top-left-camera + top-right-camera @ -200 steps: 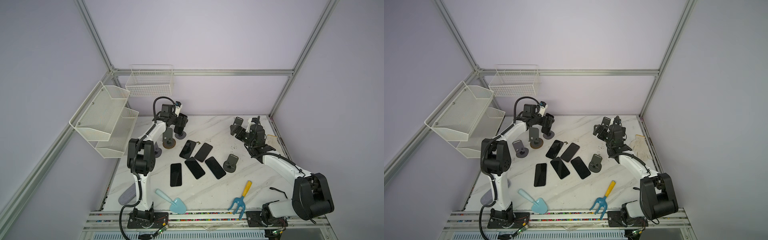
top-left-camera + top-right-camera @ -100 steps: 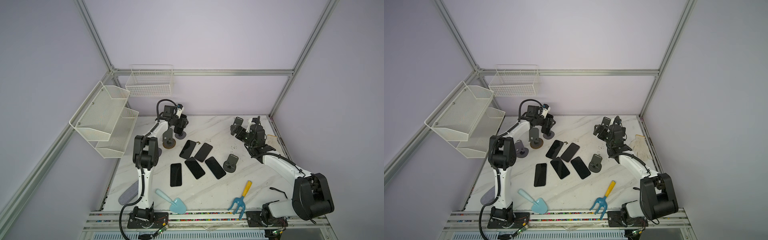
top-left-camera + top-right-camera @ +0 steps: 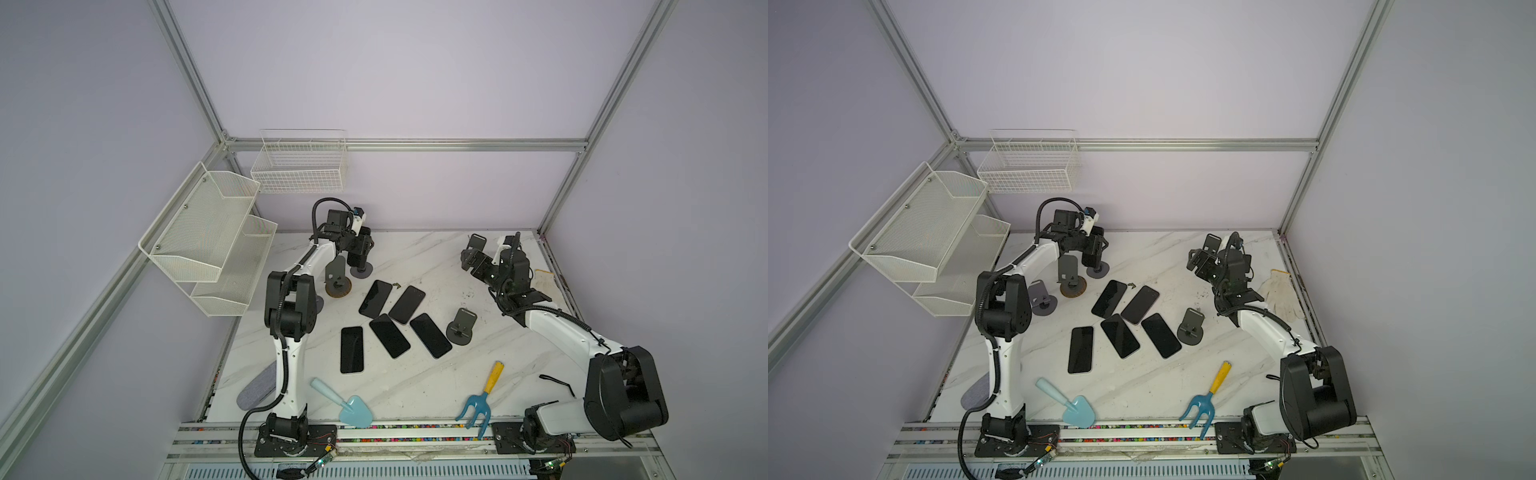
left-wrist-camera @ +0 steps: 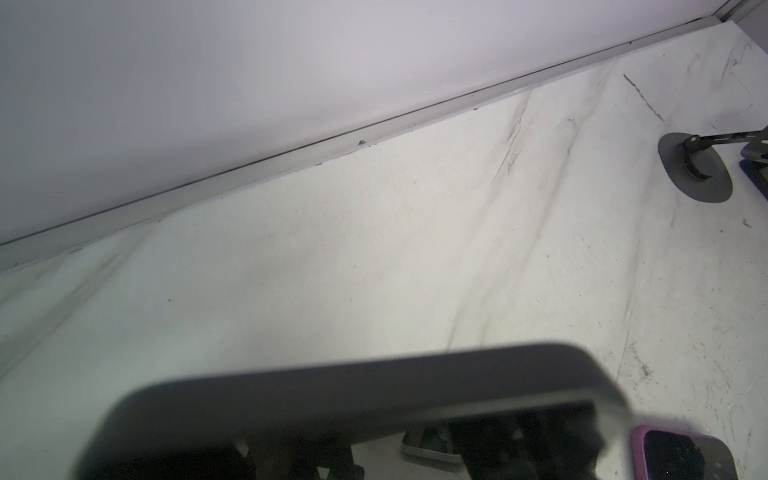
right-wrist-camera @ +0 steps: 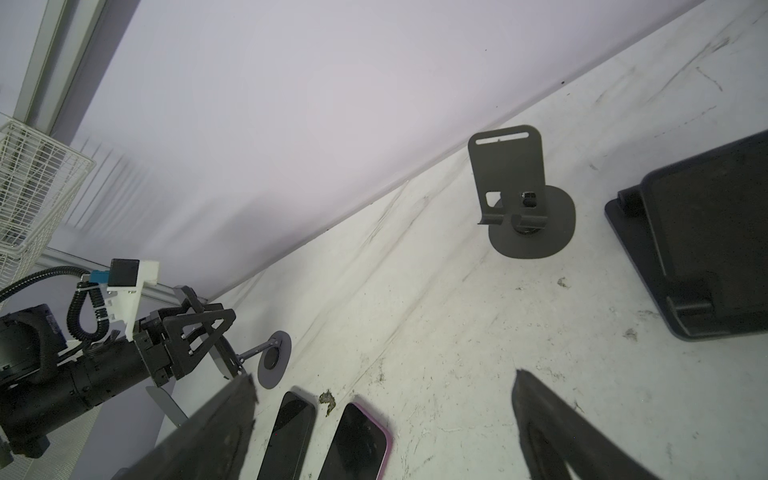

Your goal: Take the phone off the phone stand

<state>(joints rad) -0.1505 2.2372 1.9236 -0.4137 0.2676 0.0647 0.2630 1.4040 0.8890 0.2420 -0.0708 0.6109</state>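
Flanking the upright phone [image 3: 1090, 257], the fingers of the left gripper [image 3: 1094, 245] sit close, but I can't tell whether they truly clamp it. That phone leans on its phone stand [image 3: 1098, 271] near the back wall. Fingers of the right gripper [image 5: 384, 374] gape, empty, above the marble table [image 3: 415, 257].

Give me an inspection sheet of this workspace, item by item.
Surface: marble table, scuffed, dirt specks.
Job's things: phone upright on back-left stand; five phones flat mid-table; other stands empty.
Clutter: blue trowel, hand rake, white glove, grey pad.
End effectors: left end effector at the standing phone, grip unclear; right end effector open, empty.
Cables: black conduit looped over left wrist.
Surroundings: wire basket, mesh shelves on walls; metal frame rails; thin black item on table at front right.
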